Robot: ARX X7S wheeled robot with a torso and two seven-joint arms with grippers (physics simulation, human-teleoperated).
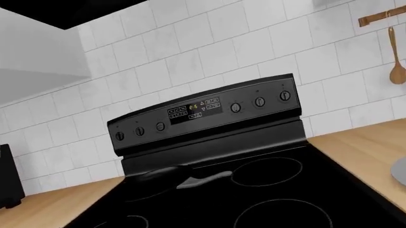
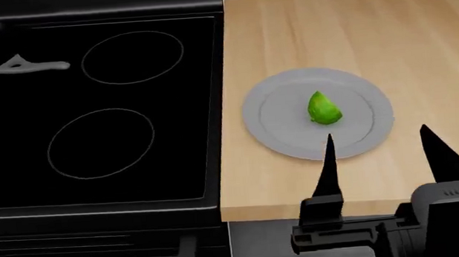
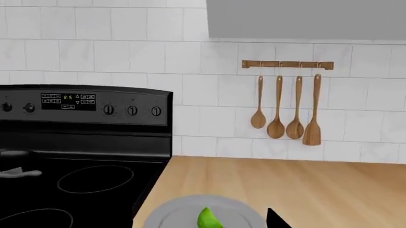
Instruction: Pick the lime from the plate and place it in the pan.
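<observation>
The half lime [image 2: 324,108] lies on the light-grey plate [image 2: 277,116] on the wooden counter, right of the stove. My right gripper [image 2: 375,133] is open; its two dark fingers stand apart at the plate's near rim, short of the lime and holding nothing. In the right wrist view the lime [image 3: 209,219] and the plate [image 3: 168,216] show at the frame edge, with one fingertip [image 3: 276,219] beside them. The black pan [image 1: 159,176] sits on the stove's far left burner; its silver handle [image 2: 31,66] shows in the head view. My left gripper just shows at the lower left edge of the head view.
The black stove top [image 2: 101,143] with thin burner circles fills the left. Its control panel [image 1: 203,111] rises at the back. Wooden spoons [image 3: 285,111] hang on the tiled wall. The counter's front edge [image 2: 300,211] lies just under my right gripper.
</observation>
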